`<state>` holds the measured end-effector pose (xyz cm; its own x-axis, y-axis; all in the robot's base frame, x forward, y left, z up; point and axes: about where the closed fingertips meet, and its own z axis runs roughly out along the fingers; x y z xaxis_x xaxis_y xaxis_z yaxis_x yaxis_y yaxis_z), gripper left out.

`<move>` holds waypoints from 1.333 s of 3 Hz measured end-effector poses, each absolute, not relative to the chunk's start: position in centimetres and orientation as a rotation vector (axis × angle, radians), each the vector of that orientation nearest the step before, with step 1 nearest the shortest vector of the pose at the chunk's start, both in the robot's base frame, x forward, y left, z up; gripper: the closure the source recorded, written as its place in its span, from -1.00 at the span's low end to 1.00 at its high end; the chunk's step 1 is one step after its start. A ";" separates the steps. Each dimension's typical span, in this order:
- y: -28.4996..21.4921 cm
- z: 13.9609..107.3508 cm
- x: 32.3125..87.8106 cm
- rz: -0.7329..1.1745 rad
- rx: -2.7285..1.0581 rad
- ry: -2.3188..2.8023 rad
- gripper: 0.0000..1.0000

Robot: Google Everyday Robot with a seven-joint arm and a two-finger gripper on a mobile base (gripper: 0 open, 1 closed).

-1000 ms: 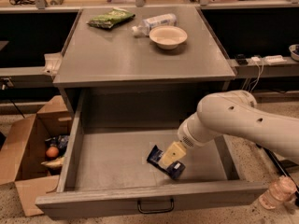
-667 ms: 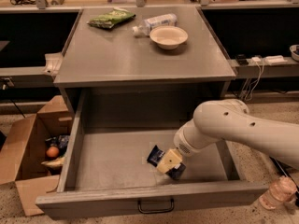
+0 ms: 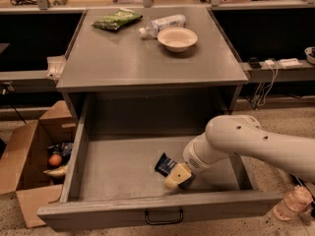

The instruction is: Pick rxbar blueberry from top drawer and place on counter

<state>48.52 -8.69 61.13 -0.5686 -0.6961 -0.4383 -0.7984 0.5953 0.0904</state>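
The counter (image 3: pixel 123 58) is the big grey top of the cabinet. It has a lot of bare room at the front, so the bar can be set down there later. At the back of it sit a bowl (image 3: pixel 177 38), a green bag (image 3: pixel 117 19) and a bottle (image 3: pixel 165 23) lying on its side.

Under the counter, the drawer (image 3: pixel 118 173) is pulled all the way out. That is why the robot can reach down into it from above. Its handle (image 3: pixel 163 216) is on the front panel.

A brown box (image 3: pixel 24 151) stands on the floor to the left of the drawer, with some small things inside.

The white arm (image 3: pixel 256 144) comes in from the right and bends down over the drawer's side wall. It leans low because the bar lies flat on the drawer floor.

The gripper (image 3: pixel 177 176) is at the bottom of the drawer, near the front. It sits right on top of the bar (image 3: pixel 164 163) and hides part of it. It is not possible to tell if the gripper is apart or has closed on the bar.

The bar is dark blue. It lies at a slant in the drawer, so the pick is probably just starting and the lift has not been done.
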 end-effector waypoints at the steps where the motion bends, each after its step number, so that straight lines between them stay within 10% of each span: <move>1: -9.0 59.0 48.7 0.388 -1.181 2.491 -0.69; 4: -9.2 60.1 48.8 0.384 -1.171 2.498 0.71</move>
